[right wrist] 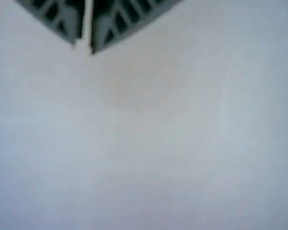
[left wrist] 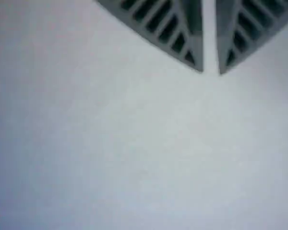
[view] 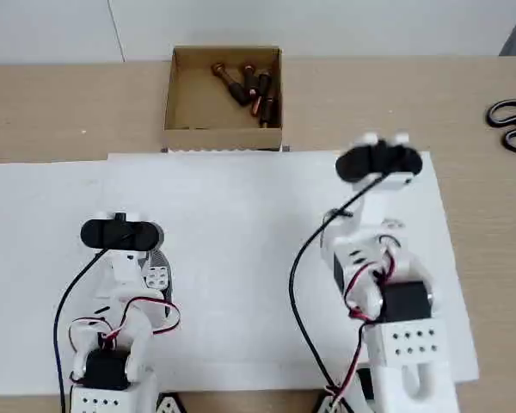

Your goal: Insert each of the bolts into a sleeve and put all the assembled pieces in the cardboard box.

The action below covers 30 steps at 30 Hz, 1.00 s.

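Scissors (view: 512,123) lie on the wooden table (view: 52,103) at its far right, well apart from the work. A white paper sheet (view: 241,241) covers the near part of the table, and both arms reach over it: one (view: 120,234) at the near left of the high view, the other (view: 377,163) further forward on the right. The first is my left arm, the other my right. Nothing lies on the sheet between them and the cardboard box (view: 224,138), which sits just beyond the sheet's far edge, open side up.

The assembled pieces (view: 251,89) lie in the box, bunched in its back right part and touching one another. Most have their long axes running roughly front to back; one at the left of the bunch lies on a diagonal.

My left gripper (left wrist: 210,69) hangs over bare paper with its jaws drawn to a thin slit, holding nothing. My right gripper (right wrist: 84,45) is the same, over paper, closed to a sliver and empty.
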{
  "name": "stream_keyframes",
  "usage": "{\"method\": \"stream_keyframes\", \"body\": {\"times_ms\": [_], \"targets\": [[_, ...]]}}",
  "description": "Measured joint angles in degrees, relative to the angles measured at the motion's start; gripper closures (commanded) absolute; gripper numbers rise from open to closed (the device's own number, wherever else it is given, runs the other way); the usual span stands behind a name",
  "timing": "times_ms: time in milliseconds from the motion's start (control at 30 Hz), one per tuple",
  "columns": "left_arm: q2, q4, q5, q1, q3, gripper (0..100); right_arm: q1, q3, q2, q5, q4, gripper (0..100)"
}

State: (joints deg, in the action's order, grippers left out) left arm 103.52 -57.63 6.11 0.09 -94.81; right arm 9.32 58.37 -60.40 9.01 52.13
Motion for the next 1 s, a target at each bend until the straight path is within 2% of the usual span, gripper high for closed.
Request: {"method": "stream_keyframes", "body": {"times_ms": [233, 400, 633, 767, 1000], "targets": [[0.00, 0.00, 0.00, 0.00, 0.00, 99, 0.00, 16.88, -10.20, -3.43, -11.25, 99.6], [0.00, 0.00, 0.00, 0.00, 0.00, 99, 0.00, 27.16, -19.78, -5.01, -15.47, 99.6], [0.00, 0.00, 0.00, 0.00, 0.00, 99, 0.00, 37.19, -33.85, -5.27, -15.65, 99.6], [0.00, 0.00, 0.00, 0.00, 0.00, 99, -0.09, 37.45, -39.82, -5.36, -13.98, 99.6], [0.00, 0.00, 0.00, 0.00, 0.00, 99, 0.00, 37.36, -42.29, -5.36, -7.21, 99.5]]}}
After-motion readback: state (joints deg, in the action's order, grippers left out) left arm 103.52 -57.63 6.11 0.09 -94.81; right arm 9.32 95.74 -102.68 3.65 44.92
